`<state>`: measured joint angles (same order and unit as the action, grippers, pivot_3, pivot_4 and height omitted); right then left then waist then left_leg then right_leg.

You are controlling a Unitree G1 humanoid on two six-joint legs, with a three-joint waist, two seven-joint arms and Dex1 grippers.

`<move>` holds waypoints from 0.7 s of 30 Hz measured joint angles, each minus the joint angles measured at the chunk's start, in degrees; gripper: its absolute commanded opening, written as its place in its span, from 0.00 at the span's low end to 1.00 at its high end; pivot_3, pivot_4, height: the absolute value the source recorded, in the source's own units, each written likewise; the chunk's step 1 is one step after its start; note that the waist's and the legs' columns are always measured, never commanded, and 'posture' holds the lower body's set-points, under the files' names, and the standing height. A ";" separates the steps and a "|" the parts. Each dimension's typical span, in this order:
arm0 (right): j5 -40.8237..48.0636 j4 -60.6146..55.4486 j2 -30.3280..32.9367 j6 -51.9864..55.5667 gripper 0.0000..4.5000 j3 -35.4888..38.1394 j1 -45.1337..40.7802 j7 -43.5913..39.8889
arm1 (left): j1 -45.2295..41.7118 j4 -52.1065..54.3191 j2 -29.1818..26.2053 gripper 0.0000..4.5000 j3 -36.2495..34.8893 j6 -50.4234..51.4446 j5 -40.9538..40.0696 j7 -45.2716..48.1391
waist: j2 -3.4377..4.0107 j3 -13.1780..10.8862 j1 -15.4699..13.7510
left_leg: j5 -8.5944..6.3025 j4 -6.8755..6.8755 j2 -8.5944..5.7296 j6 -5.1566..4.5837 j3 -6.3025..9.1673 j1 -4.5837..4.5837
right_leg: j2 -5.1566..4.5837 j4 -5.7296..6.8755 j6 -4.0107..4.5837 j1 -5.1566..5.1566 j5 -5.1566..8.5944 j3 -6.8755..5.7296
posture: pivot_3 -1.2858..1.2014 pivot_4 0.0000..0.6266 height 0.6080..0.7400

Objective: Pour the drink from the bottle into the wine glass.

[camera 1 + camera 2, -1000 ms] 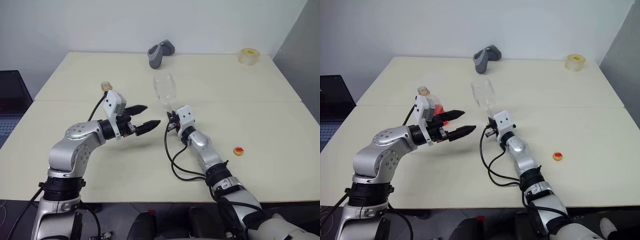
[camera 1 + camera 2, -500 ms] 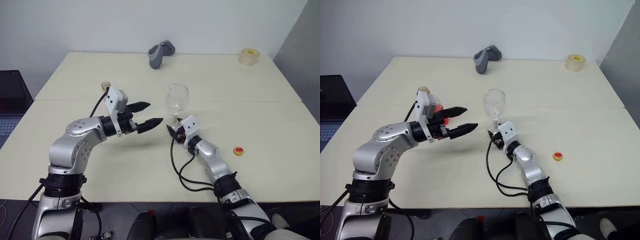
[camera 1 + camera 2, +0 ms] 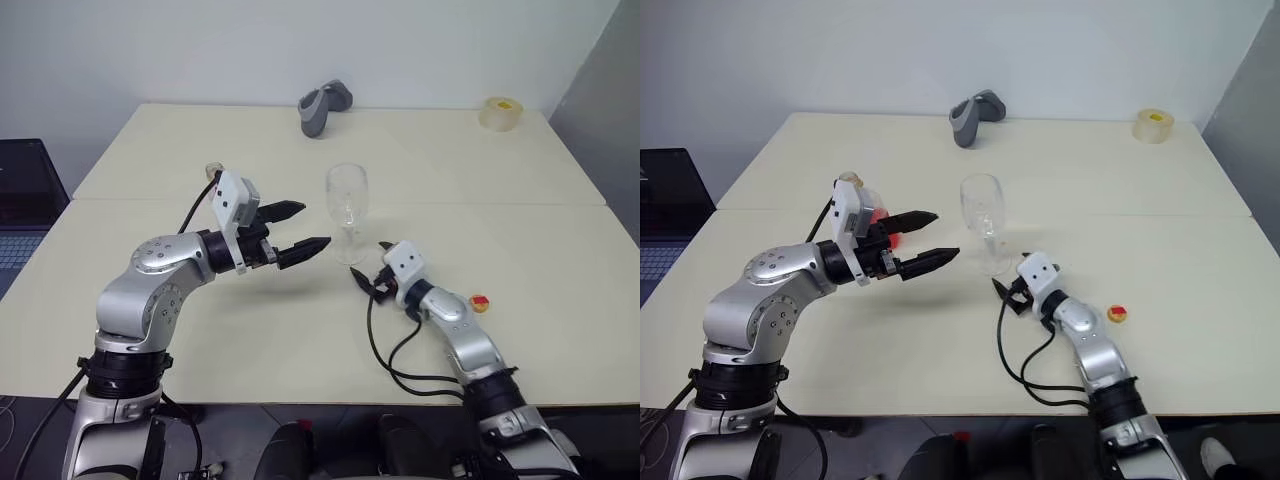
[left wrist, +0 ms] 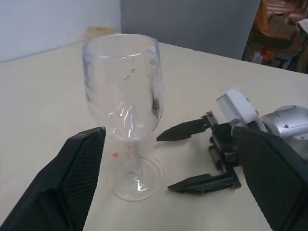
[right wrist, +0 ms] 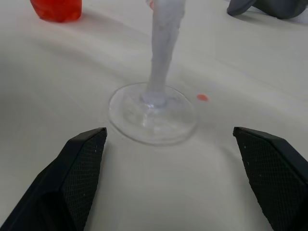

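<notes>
Released upright, wine glass (image 3: 347, 212) — right pincer (image 4: 192, 156) gaping empty; right wrist view shows red droplet (image 5: 202, 97)

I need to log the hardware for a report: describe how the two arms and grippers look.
Both arms have silver-grey metal links with black joint collars. Each wrist carries a white boxy camera housing with a black cable looping back along the arm. The left gripper and right gripper each have two black, tapered, pointed fingers with finely textured pads.
</notes>
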<state>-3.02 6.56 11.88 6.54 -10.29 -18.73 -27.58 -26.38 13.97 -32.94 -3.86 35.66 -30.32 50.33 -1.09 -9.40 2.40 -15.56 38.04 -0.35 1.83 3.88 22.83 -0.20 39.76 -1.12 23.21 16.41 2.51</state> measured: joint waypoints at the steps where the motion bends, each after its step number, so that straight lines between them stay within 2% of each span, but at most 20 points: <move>1: 0.27 -2.54 1.02 1.17 1.00 -0.08 1.26 -1.01 | 0.56 0.71 -0.19 1.00 -0.02 0.04 -0.03 -0.26 | 0.00 0.00 -0.05 | 0.00 -0.02 0.02 0.00 0.01 0.00 | 0.01 0.00 0.01 0.00 0.00 -0.01 | 0.52 0.24 1.00; 8: 7.96 -22.63 8.35 12.02 1.00 1.75 10.92 -7.46 | 8.56 6.79 -0.65 1.00 -1.77 0.20 0.02 -5.23 | 0.00 0.00 -0.26 | -0.01 -0.01 0.01 -0.02 0.03 0.00 | 0.00 -0.05 0.01 -0.03 0.02 -0.01 | 0.52 0.24 1.00; 12: 15.58 -32.48 11.55 17.19 1.00 7.05 12.86 -9.56 | 15.78 8.35 5.92 1.00 -4.68 -2.02 2.32 -15.14 | -0.03 0.00 -0.63 | -0.01 0.01 0.01 -0.02 0.11 0.00 | 0.00 -0.10 0.01 -0.10 0.01 -0.08 | 0.52 0.24 1.00; 16: 20.61 -37.38 13.66 21.20 1.00 7.88 12.72 -11.16 | 20.29 5.45 12.16 1.00 -5.26 -9.67 9.70 -25.12 | -0.03 0.02 -0.76 | -0.01 0.01 -0.01 -0.02 0.13 -0.02 | -0.01 -0.14 0.01 -0.15 0.01 -0.09 | 0.52 0.24 1.00; 21: 23.31 -39.43 15.17 24.19 1.00 7.61 12.16 -11.89 | 21.11 -0.82 14.75 1.00 -5.44 -15.92 16.80 -32.76 | -0.04 0.02 -0.91 | -0.01 0.01 -0.03 -0.02 0.15 0.00 | -0.01 -0.15 0.02 -0.16 0.01 -0.13 | 0.52 0.24 1.00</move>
<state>20.29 -32.87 27.06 30.72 -2.67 -6.57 -39.47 -5.26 13.14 -18.20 -9.29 19.75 -13.51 17.57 -1.13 -9.38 1.49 -15.58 38.05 -0.38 1.81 4.03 22.83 -0.21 39.61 -1.10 23.05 16.42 2.38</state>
